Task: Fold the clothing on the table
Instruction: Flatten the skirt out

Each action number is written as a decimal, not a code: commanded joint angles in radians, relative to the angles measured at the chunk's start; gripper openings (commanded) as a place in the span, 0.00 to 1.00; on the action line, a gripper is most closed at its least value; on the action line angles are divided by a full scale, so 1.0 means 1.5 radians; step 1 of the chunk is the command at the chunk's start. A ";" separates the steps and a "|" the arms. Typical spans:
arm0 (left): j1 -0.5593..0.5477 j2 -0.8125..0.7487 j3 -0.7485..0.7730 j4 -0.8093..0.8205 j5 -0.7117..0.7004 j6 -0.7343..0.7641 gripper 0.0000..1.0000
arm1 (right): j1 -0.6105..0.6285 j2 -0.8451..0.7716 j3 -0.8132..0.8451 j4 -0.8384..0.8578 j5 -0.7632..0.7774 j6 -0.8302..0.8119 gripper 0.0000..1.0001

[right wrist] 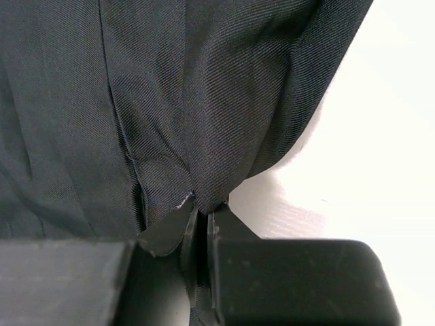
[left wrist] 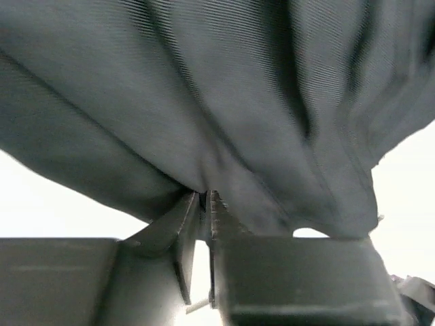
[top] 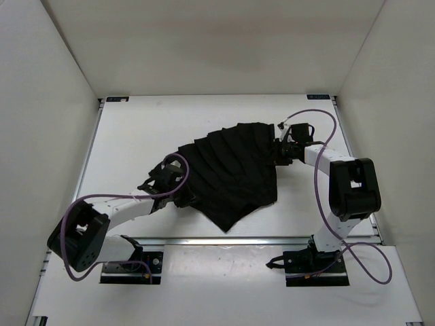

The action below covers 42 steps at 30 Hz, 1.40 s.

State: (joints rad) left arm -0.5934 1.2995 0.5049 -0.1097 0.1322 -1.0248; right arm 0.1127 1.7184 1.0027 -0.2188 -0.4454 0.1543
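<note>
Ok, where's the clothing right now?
Top view: the clothing lies centre of the table, left claw shut on its left edge, right claw on its right.

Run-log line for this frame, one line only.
phase: grasp | left gripper: shut on clothing, left edge | right gripper: shut on clothing, right edge | clothing: spread on table, not yet folded

Honestly, nothing readable here. The only label-ish things are a small dark sticker [top: 117,98] at the far left corner of the table [top: 136,122] and another sticker [top: 318,96] at the far right corner. Both are way too tiny to make out any letters or numbers.
</note>
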 commanded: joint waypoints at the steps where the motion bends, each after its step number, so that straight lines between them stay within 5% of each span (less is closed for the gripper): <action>1: 0.026 0.032 0.032 -0.039 -0.036 0.047 0.19 | 0.010 -0.019 0.012 0.004 0.015 -0.009 0.00; 8: 0.102 0.119 0.113 -0.106 -0.045 0.140 0.05 | 0.000 -0.115 -0.063 0.017 0.029 0.018 0.00; 16: 0.218 0.177 0.202 -0.128 -0.048 0.241 0.10 | 0.028 -0.228 -0.160 0.013 0.050 0.058 0.00; 18: 0.222 0.188 0.241 -0.134 -0.035 0.259 0.18 | 0.028 -0.241 -0.183 0.030 0.042 0.077 0.01; 19: 0.219 0.192 0.256 -0.137 -0.027 0.269 0.30 | 0.028 -0.239 -0.187 0.036 0.025 0.081 0.05; 21: 0.211 0.184 0.275 -0.147 -0.027 0.279 0.63 | 0.012 -0.230 -0.188 0.034 0.007 0.102 0.29; 24: 0.202 0.158 0.280 -0.159 -0.019 0.282 0.82 | 0.006 -0.224 -0.180 0.031 0.016 0.100 0.55; 28: 0.199 0.111 0.231 -0.147 0.001 0.265 0.83 | 0.004 -0.238 -0.184 0.028 0.024 0.101 0.80; 30: 0.189 0.095 0.197 -0.129 0.021 0.244 0.80 | 0.001 -0.249 -0.200 0.037 0.031 0.112 0.85; 42: 0.134 0.098 0.036 0.049 0.061 0.130 0.70 | -0.004 -0.247 -0.263 0.133 -0.023 0.153 0.80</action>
State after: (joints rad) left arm -0.3923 1.4452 0.6029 -0.0921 0.2070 -0.7959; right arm 0.0921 1.3598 0.6075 -0.1017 -0.4564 0.3649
